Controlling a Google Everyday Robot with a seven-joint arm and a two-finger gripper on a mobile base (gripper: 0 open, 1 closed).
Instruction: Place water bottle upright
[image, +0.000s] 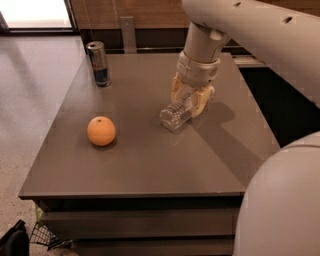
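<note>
The water bottle (175, 115), clear and ribbed, lies on its side on the dark table (150, 165), right of the middle. Its base points toward the front left. Its neck and cap end are hidden between the fingers. My gripper (189, 100) comes down from above on the white arm, and its yellowish fingers (201, 102) press on both sides of the bottle's upper part. The bottle still rests on the tabletop.
An orange (101, 131) sits at the table's left middle. A slim silver-and-blue can (99, 63) stands upright at the back left corner. A wooden wall runs behind the table, and the floor drops away on the left.
</note>
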